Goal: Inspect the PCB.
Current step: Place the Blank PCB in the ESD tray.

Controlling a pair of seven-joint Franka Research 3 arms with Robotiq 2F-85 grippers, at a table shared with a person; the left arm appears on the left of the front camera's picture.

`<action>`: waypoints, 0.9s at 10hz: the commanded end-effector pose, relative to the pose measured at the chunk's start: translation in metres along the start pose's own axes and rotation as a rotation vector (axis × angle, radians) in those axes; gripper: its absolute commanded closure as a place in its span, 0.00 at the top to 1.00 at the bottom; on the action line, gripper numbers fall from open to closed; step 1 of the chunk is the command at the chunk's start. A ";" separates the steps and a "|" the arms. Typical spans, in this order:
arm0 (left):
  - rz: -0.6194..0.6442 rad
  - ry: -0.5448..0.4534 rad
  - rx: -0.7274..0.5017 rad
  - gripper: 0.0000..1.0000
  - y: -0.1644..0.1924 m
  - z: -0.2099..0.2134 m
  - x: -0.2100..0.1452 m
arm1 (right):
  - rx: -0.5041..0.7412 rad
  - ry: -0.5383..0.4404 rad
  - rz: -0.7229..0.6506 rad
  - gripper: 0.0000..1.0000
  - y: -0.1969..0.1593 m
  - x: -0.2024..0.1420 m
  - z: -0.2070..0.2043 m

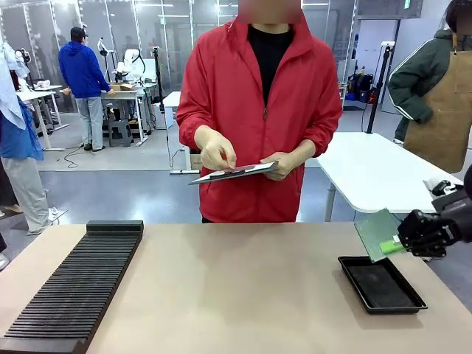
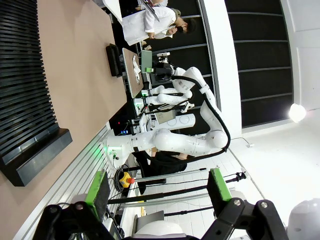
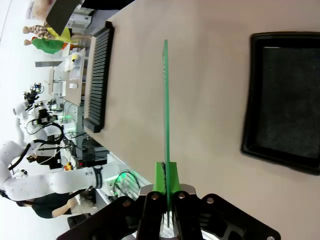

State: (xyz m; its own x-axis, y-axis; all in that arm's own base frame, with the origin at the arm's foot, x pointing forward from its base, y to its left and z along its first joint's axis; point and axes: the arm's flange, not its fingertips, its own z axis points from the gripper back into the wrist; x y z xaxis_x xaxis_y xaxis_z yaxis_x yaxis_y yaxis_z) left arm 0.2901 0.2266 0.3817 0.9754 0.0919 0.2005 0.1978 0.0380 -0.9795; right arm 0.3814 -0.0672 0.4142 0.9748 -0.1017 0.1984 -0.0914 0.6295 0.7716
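Note:
My right gripper [image 1: 402, 241] is shut on the edge of the PCB [image 1: 377, 233], a thin green board held tilted in the air above the black tray's [image 1: 381, 285] far edge. In the right wrist view the PCB [image 3: 166, 115] shows edge-on as a thin green line rising from between the green pads [image 3: 160, 181] of my right gripper [image 3: 166, 184]. In the left wrist view my left gripper [image 2: 159, 186] is open with nothing between its green pads [image 2: 97, 191]. The person [image 1: 258, 110] across the table holds a clipboard [image 1: 232, 173] and writes on it.
A long black slotted rack [image 1: 74, 284] lies along the table's left side, also seen as the rack [image 2: 27, 90] and the rack [image 3: 97, 80]. The black shallow tray [image 3: 287, 100] sits at the right. A white table [image 1: 376, 173] stands behind. The tabletop's [image 1: 236, 295] middle is bare.

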 end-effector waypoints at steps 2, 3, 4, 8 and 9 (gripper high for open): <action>0.006 0.005 0.006 1.00 -0.002 0.001 -0.002 | -0.047 0.035 -0.014 0.03 -0.039 0.014 -0.035; 0.006 0.005 0.006 1.00 -0.002 0.001 -0.002 | -0.065 0.064 -0.015 0.03 -0.054 0.021 -0.045; 0.006 0.005 0.006 1.00 -0.002 0.001 -0.002 | -0.062 0.063 -0.013 0.03 -0.064 0.026 -0.050; 0.006 0.005 0.006 1.00 -0.002 0.001 -0.002 | -0.105 0.070 -0.017 0.03 -0.090 0.039 -0.063; 0.006 0.005 0.006 1.00 -0.002 0.001 -0.002 | -0.129 0.067 -0.023 0.03 -0.094 0.040 -0.065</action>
State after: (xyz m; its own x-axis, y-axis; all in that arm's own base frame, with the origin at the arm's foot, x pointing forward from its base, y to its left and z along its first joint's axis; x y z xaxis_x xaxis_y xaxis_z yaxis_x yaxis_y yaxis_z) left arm 0.2901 0.2266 0.3817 0.9754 0.0919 0.2005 0.1978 0.0381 -0.9795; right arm 0.4387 -0.0789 0.3141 0.9902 -0.0702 0.1208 -0.0359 0.7078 0.7055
